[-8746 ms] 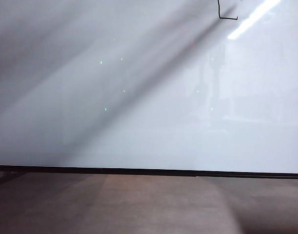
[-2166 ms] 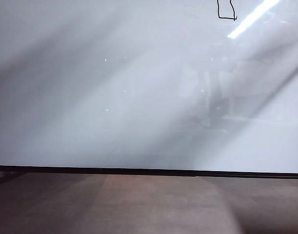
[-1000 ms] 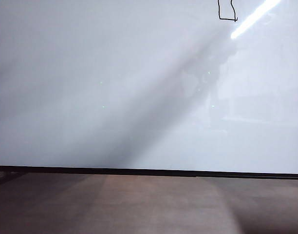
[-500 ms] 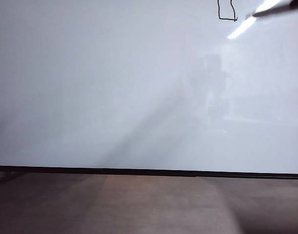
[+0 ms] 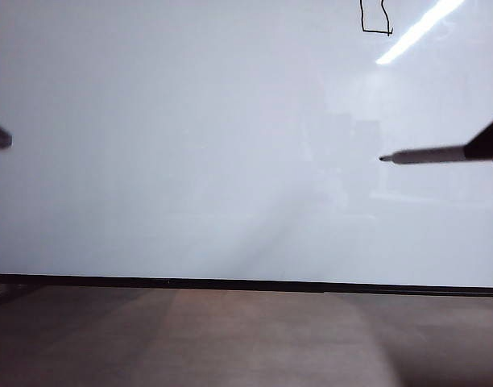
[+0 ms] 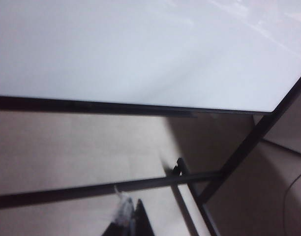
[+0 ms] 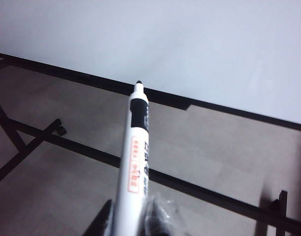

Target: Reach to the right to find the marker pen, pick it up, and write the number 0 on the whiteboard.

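Both grippers sit clear of the whiteboard [image 5: 190, 121]: right gripper [image 7: 128, 216] clamps the marker pen [image 7: 135, 157], number 0 [image 5: 375, 18] apparently finished; left gripper's [image 6: 131, 223] jaw state is unreadable.

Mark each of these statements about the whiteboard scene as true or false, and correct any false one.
1. The right gripper holds the marker pen. True.
2. The marker pen's tip touches the number 0. False: in the exterior view the tip is well below the drawing.
3. The number 0 sits near the whiteboard's top edge. True.
4. The left gripper holds a second pen. False: nothing shows between its fingertips.
5. The pen is capped. False: its dark tip is bare.
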`<action>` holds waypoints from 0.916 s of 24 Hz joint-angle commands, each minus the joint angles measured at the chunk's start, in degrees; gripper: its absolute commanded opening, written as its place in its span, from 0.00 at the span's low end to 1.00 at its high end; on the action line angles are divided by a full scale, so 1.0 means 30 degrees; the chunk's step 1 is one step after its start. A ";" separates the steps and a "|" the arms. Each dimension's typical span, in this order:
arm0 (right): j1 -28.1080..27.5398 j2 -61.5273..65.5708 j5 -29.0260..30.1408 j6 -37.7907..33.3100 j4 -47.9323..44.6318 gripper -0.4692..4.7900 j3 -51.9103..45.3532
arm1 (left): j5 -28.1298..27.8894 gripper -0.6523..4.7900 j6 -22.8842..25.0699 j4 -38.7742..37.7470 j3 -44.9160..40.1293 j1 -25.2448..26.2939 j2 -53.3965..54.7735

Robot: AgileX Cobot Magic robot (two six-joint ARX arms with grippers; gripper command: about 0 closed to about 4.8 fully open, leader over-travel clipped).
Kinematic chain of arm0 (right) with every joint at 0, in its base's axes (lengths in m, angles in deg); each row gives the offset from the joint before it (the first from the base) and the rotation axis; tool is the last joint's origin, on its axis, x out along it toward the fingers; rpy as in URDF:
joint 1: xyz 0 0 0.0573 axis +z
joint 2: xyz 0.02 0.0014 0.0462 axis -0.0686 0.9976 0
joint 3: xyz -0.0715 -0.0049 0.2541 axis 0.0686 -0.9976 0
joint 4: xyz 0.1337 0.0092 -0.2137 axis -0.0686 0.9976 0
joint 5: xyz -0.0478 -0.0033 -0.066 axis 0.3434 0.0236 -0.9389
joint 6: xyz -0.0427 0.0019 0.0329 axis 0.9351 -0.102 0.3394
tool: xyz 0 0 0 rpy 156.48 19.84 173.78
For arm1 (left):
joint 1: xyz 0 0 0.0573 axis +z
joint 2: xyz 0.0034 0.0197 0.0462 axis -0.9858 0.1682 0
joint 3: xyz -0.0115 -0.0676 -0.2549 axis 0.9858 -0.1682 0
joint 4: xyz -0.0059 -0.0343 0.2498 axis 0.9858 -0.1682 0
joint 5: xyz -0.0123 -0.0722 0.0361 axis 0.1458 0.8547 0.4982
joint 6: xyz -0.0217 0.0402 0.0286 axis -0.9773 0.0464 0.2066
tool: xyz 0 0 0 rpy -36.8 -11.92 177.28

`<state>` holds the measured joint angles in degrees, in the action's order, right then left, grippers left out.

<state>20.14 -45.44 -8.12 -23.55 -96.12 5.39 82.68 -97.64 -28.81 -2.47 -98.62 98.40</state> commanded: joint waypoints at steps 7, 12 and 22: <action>0.0007 -0.0357 0.0692 -0.0984 -0.1180 0.08 -0.1319 | 0.0284 0.11 -0.0022 0.0874 -0.0976 0.0015 -0.0044; 0.0007 -0.0794 0.1078 -0.1377 -0.0707 0.08 -0.1989 | 0.0648 0.11 0.0036 0.1326 -0.1297 0.0015 -0.0051; -0.0007 -0.1137 0.0131 -0.1333 -0.0743 0.09 -0.1989 | 0.0430 0.11 0.1902 0.0080 -0.2084 0.0015 -0.0073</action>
<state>20.06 -48.78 -7.46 -27.51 -97.32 -0.82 83.75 -92.04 -27.78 -8.81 -98.62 98.14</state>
